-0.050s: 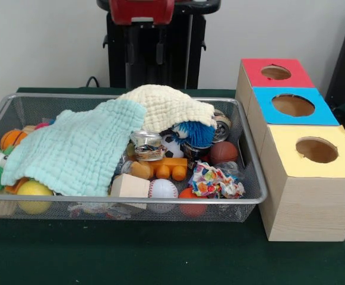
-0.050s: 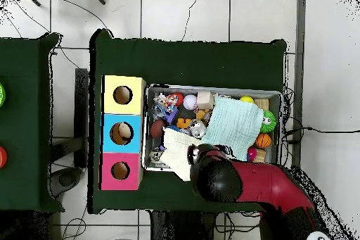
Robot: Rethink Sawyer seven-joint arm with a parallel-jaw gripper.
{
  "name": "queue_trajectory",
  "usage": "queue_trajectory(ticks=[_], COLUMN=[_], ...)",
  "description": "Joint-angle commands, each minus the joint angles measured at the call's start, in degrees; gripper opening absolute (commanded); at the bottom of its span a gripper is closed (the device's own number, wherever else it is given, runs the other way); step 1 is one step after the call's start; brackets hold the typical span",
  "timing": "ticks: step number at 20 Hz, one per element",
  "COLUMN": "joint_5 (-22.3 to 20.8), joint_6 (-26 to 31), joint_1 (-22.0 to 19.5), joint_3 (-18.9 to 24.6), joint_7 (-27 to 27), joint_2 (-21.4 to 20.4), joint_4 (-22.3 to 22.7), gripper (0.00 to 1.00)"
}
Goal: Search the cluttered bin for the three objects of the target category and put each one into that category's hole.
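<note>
Wire mesh bin sits on the green bench, just beside a row of three wooden boxes with holes: red-topped, blue-topped, yellow-topped. In the bin, a mint cloth and a cream cloth cover much of the clutter. Visible: baseball, brown ball, yellow ball, blue spiky ball. Hand hangs above the bin's far edge, open.

A metal mesh bin holds two crinkled cloths, beside pale wood-grain boxes.
</note>
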Motion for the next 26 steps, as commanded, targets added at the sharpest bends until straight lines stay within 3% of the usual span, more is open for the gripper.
queue_trajectory(ticks=[1,14,26], joint_5=[-2.7,-6.4,-8.1], joint_6=[6.0,4.6,7.4], joint_1=[-1.9,-3.5,-2.9], joint_3=[2.3,2.4,2.9], joint_7=[-3.3,-5.7,-6.6], joint_2=[7.0,16.4,20.3], joint_4=[-8.1,-15.1,-22.0], gripper=[1.00,1.00,1.00])
